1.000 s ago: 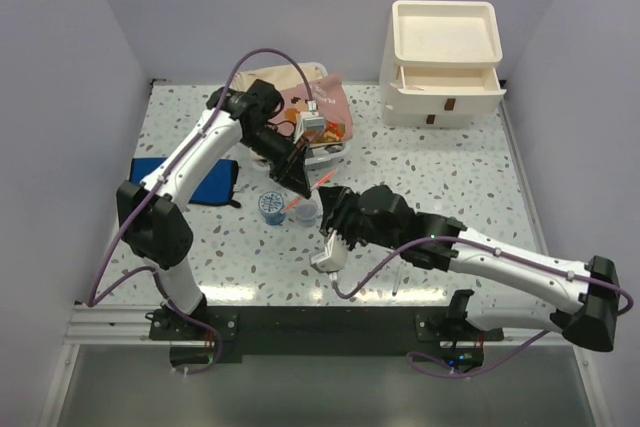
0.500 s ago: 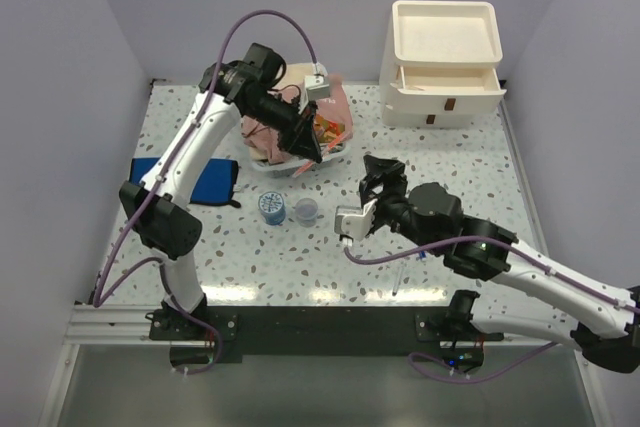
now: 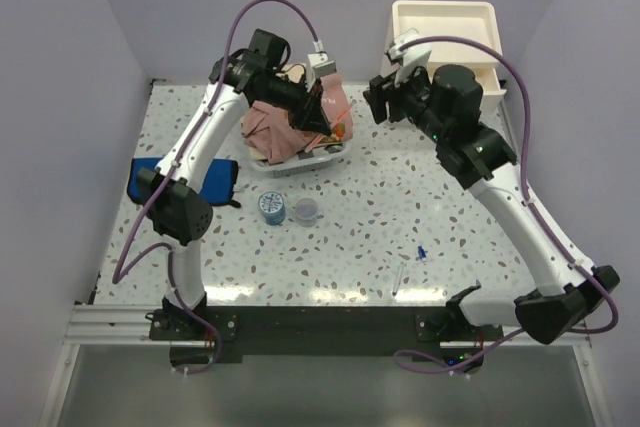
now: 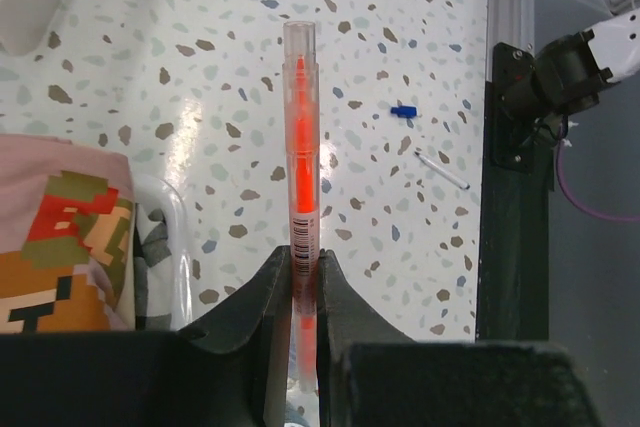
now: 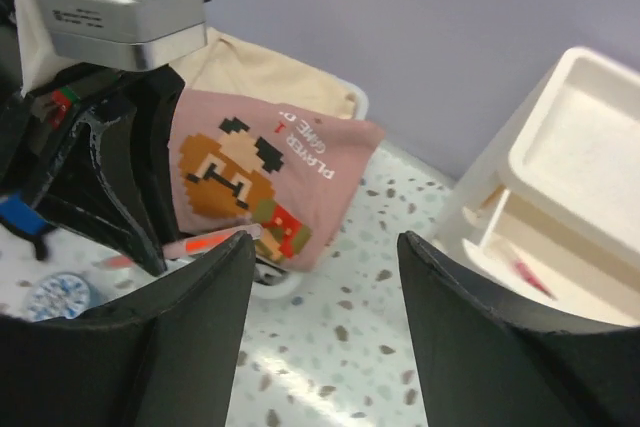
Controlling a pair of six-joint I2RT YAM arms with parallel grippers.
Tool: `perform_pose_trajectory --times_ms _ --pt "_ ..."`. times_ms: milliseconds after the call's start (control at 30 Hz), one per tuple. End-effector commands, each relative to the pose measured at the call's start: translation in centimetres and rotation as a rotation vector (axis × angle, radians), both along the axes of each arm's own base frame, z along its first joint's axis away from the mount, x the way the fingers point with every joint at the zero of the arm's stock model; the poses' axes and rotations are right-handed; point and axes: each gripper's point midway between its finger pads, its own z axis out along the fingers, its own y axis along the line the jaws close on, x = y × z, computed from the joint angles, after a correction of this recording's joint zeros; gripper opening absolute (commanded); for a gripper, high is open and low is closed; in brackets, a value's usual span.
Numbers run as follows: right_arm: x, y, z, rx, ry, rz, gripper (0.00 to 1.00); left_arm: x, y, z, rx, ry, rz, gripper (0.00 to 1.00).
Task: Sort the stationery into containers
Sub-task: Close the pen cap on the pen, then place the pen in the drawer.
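- Left gripper (image 4: 303, 259) pinches an orange pen (image 4: 301, 137), up by the basket of clothes (image 3: 290, 142).
- Right gripper (image 5: 323, 247) is spread, holding nothing, beside the drawer unit (image 3: 470, 9).

left wrist: orange translucent pen (image 4: 301, 147), lower end visible between black fingers (image 4: 250, 297) of the left gripper (image 4: 303, 262), ending above bottom edge | small blue piece (image 4: 403, 110), thin white stick (image 4: 442, 171): too small to identify | top external: cream-white plastic drawer unit (image 3: 445, 9), drawers mostly hidden behind right arm (image 3: 455, 97) | right wrist: unit cut by right edge; thin red item (image 5: 528, 272) in open drawer, too small to name
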Motion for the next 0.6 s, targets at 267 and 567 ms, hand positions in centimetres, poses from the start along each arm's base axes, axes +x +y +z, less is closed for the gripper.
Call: perform_pose_trajectory --times_ms 267,567 --pt "-0.2 3.1 1.1 0.567 0.316 0.200 0.65 4.9 -0.4 7.3 -0.398 0.147 0.011 0.00" --pt "2.3 4.4 2.1 0.659 0.237 0.273 0.54 2.0 -1.1 8.4 -0.461 0.250 -0.121 0.00"
